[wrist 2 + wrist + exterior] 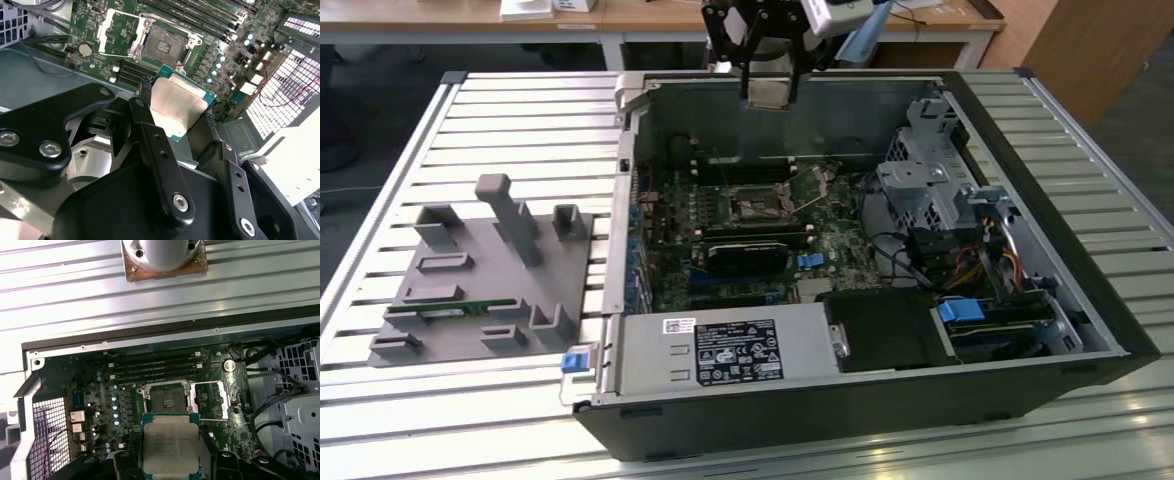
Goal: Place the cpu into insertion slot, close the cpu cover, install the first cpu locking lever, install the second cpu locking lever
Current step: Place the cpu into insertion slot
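Observation:
My gripper [767, 88] hangs above the back wall of the open computer case [1041, 170], shut on the cpu [767, 94], a flat silver-topped square chip. Both wrist views show the cpu [177, 107] [170, 445] clamped by its edges between the black fingers [145, 95]. The insertion slot [754, 207] [162, 45] [167, 399] lies bare on the green motherboard below, well apart from the chip. Beside the slot, the cpu cover [117, 32] [210, 401], a silvery frame, is swung open.
Long black memory slots [155, 367] run beside the socket. A black module [747, 255], a power supply [720, 350] and a drive cage with cables [941, 200] crowd the case. A grey fixture block [480, 280] sits on the slatted table [520, 120] at the exterior view's left.

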Robot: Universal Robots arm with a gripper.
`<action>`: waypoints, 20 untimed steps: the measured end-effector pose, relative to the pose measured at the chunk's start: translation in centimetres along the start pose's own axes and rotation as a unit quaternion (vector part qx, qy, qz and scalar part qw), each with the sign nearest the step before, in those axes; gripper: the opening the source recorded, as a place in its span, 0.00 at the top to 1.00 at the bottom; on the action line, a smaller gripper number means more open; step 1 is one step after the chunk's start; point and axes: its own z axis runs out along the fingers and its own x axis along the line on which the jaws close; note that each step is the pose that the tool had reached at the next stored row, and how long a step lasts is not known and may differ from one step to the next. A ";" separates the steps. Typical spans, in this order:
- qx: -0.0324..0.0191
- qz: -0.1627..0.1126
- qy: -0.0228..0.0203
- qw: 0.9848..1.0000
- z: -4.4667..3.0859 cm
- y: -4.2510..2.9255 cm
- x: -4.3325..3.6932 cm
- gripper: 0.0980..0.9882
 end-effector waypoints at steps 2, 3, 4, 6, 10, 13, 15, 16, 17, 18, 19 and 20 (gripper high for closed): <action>0.000 0.002 0.000 1.000 0.00 0.00 0.00 0.51; 0.000 0.003 0.000 1.000 0.00 0.00 0.00 0.51; 0.000 0.004 0.000 1.000 0.00 0.00 0.01 0.51; 0.000 0.007 -0.001 1.000 0.00 0.00 0.01 0.51; 0.000 0.013 -0.001 1.000 0.01 0.00 0.01 0.51; 0.000 0.017 -0.002 1.000 0.01 0.00 0.00 0.51; 0.000 0.020 -0.002 1.000 0.01 0.00 0.00 0.51; 0.000 0.021 -0.002 1.000 0.01 0.00 0.01 0.51; 0.000 0.023 -0.002 1.000 0.01 0.00 0.01 0.51; 0.000 0.024 -0.002 1.000 0.01 0.00 0.01 0.51; -0.001 0.026 -0.002 1.000 0.01 0.00 0.00 0.51; -0.001 0.027 -0.002 1.000 0.01 0.00 0.01 0.51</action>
